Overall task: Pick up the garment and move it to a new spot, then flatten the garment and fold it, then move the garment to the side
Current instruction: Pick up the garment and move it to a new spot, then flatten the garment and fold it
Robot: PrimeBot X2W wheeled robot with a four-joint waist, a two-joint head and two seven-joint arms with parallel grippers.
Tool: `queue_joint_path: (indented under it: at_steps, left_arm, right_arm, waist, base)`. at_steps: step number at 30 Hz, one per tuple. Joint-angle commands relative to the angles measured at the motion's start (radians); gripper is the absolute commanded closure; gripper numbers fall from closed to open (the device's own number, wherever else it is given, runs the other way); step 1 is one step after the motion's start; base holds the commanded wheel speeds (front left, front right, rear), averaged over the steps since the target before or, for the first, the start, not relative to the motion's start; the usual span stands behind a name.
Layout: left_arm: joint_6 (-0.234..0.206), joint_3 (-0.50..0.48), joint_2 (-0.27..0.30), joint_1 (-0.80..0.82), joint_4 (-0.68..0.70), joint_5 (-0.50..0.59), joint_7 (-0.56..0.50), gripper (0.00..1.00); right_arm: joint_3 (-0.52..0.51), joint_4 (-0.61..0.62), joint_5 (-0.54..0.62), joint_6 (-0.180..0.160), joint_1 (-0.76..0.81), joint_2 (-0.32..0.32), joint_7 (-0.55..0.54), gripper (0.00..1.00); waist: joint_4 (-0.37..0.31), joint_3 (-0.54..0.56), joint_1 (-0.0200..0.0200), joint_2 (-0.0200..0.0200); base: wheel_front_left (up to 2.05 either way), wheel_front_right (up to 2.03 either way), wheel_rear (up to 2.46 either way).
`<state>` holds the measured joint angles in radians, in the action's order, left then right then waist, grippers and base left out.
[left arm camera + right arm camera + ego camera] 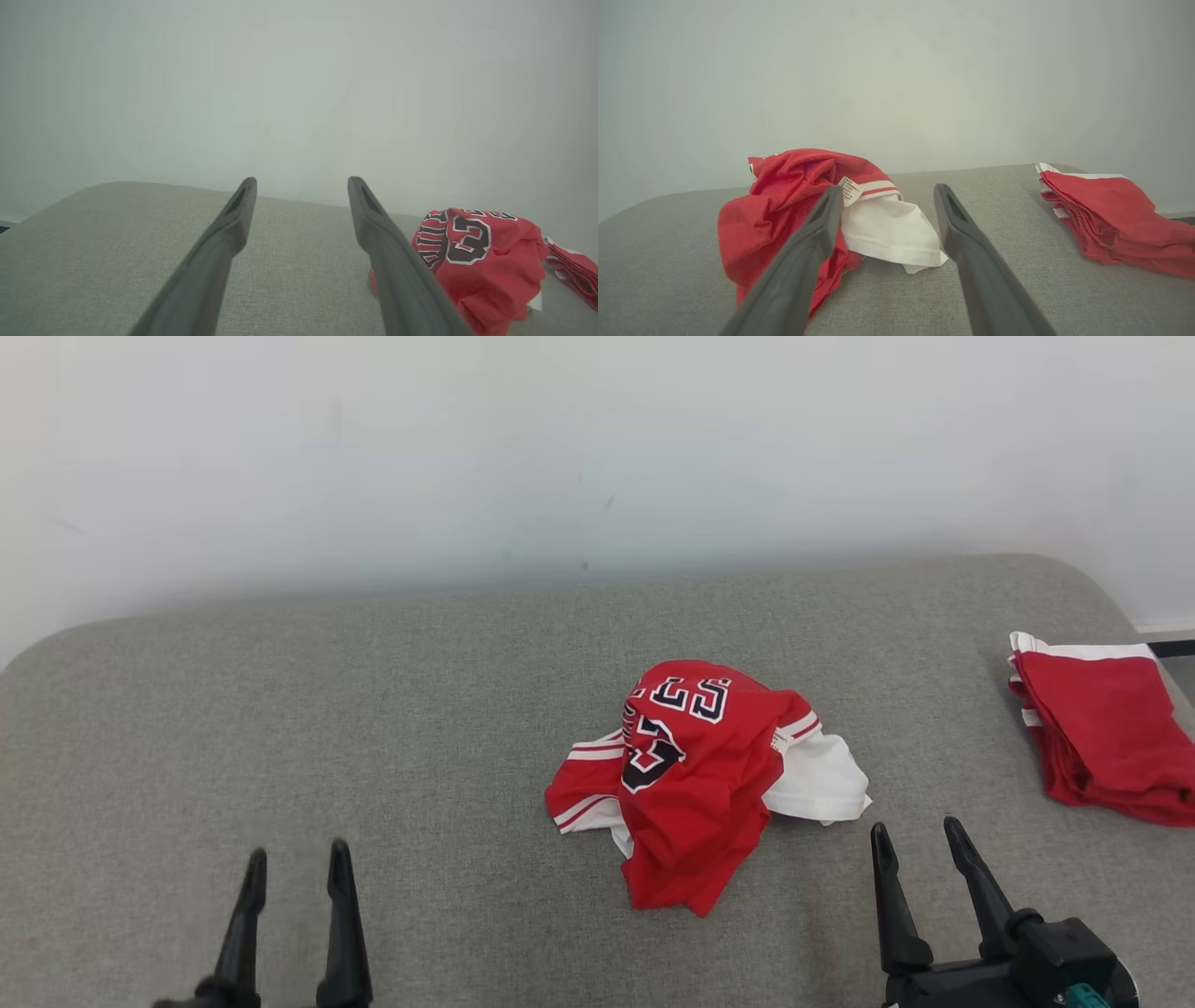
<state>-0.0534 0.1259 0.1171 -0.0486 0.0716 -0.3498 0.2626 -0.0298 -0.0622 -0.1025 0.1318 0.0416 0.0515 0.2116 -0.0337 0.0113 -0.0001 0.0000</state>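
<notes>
A crumpled red and white garment [695,775] with dark lettering lies bunched in a heap near the middle of the grey fabric surface [373,709]. In the left wrist view the garment [476,256] sits to the right of my fingers; in the right wrist view the garment [808,210] lies just ahead and left, its white sleeve between my fingers' lines. My left gripper [297,863] stands open at the lower left, well apart from the heap. My right gripper [915,835] stands open at the lower right, just short of the white sleeve. Both hold nothing.
A folded stack of red and white clothes [1102,737] rests at the right edge of the surface, also seen as the stack [1111,214] in the right wrist view. A pale wall [597,448] rises behind. The surface's rounded corners fall away at the far left and right.
</notes>
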Motion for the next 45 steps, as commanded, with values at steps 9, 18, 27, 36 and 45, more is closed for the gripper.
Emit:
queue_joint_path:
  at_steps: [9,18,27,36,45]
  left_arm:
    - [0.082,-0.097,-0.036,-0.110,-0.070,0.134,0.003,0.00]
    - [0.124,-0.122,-0.053,-0.121,-0.154,0.198,0.003,0.00]
    - [0.134,-0.123,-0.063,-0.100,-0.163,0.202,0.003,0.00]
    - [0.141,-0.125,-0.067,-0.092,-0.169,0.203,0.003,0.00]
    - [0.148,-0.125,-0.067,-0.092,-0.173,0.208,0.003,0.00]
  right_arm:
    - [-0.019,-0.043,0.021,-0.002,0.026,-0.003,0.020,0.00]
    - [-0.025,-0.073,0.033,-0.002,0.051,-0.003,0.027,0.00]
    - [-0.012,-0.082,0.011,-0.002,0.026,-0.002,0.027,0.00]
    - [-0.013,-0.087,0.012,-0.002,0.023,-0.002,0.031,0.00]
    - [-0.012,-0.086,0.010,-0.002,0.024,-0.002,0.033,0.00]
  waist:
    - [-0.003,0.005,0.0001,0.0000]
    - [-0.008,-0.006,0.0001,0.0000]
    - [-0.018,-0.010,0.0001,0.0000]
    - [-0.021,-0.011,0.0001,0.0000]
    - [-0.024,-0.011,0.0001,0.0000]
  base:
    - [0.00,0.00,0.00]
    - [0.00,0.00,0.00]
    - [0.00,0.00,0.00]
    - [0.00,0.00,0.00]
    - [0.00,0.00,0.00]
